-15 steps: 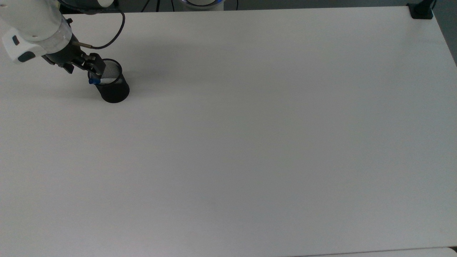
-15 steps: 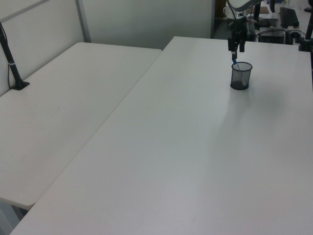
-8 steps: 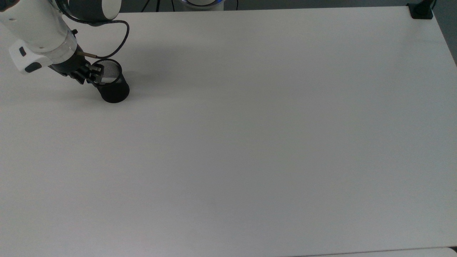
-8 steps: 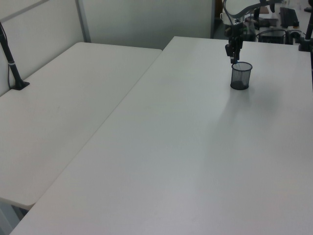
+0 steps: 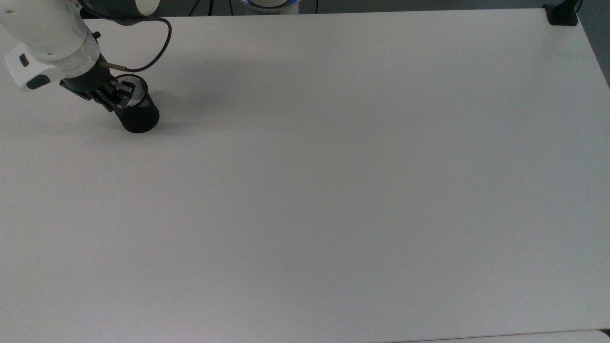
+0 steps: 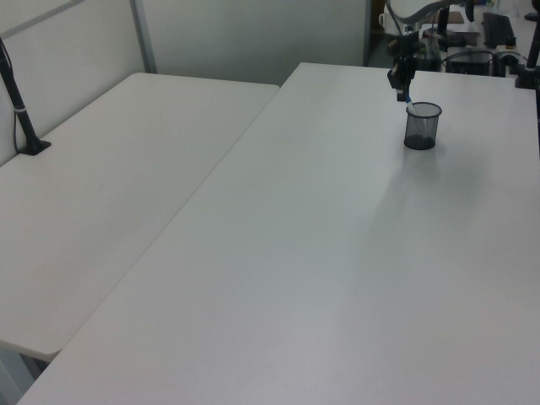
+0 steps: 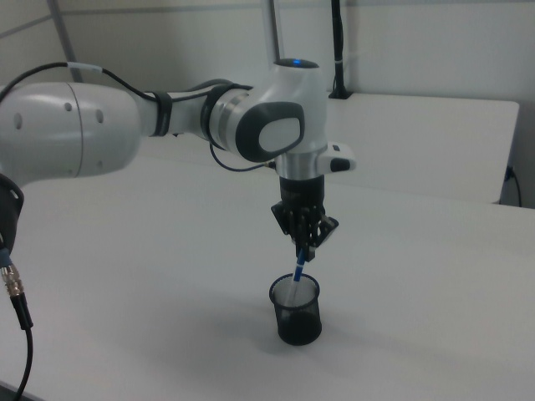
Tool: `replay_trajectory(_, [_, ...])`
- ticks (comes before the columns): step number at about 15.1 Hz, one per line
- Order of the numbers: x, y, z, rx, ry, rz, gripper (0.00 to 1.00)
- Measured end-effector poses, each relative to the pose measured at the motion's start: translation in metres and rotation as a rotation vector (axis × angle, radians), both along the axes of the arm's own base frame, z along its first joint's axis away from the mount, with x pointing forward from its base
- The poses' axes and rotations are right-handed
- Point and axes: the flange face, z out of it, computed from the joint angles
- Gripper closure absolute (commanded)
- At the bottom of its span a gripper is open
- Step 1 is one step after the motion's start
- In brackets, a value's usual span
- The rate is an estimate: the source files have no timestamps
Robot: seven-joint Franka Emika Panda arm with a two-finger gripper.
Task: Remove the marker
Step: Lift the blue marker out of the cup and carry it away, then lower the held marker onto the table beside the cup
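The end effector [image 7: 304,247] is seen above a black mesh cup [image 7: 296,311], its fingers pressed onto the blue upper end of the marker [image 7: 298,273]. In the right view the marker is held at a slant: its blue top is pinched between the fingers, while its white lower part reaches down through the cup's mouth and stays inside the cup. No other contents can be made out in the cup. No print can be read on the marker, and no label or brand is legible on the arm or the cup.

In the top view the end effector [image 5: 125,93] is placed over the cup's [image 5: 138,116] rim, at the top view's upper left corner of the white desk [image 5: 333,181]. In the left view the end effector [image 6: 405,88] hangs just above the cup [image 6: 421,127], near the far end of the desk [image 6: 337,253]. A second white desk [image 6: 110,186] is set beside it on the left view's left, with a black post [image 6: 21,110] clamped at its edge.
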Motion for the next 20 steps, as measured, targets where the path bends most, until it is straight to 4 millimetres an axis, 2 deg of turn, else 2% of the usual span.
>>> replay_trajectory(5, [-0.007,0.007,0.074,-0.002,-0.128,-0.005,0.92])
replay_trajectory(7, [-0.007,0.019,0.098,0.002,-0.167,0.008,0.92])
replay_trajectory(8, [-0.007,0.034,0.110,0.006,-0.177,0.024,0.91])
replay_trajectory(9, [-0.005,0.058,0.121,0.012,-0.182,0.036,0.91])
replay_trajectory(11, [0.001,0.091,0.126,0.020,-0.183,0.059,0.91])
replay_trajectory(13, [0.010,0.150,0.122,0.038,-0.150,0.108,0.91])
replay_trajectory(14, [0.012,0.187,0.115,0.049,-0.114,0.141,0.90])
replay_trajectory(16, [0.013,0.240,0.096,0.059,-0.050,0.190,0.90])
replay_trajectory(17, [0.013,0.269,0.079,0.062,-0.003,0.222,0.90])
replay_trajectory(18, [0.013,0.299,0.049,0.062,0.063,0.257,0.90])
replay_trajectory(20, [0.013,0.328,0.002,0.057,0.154,0.295,0.90])
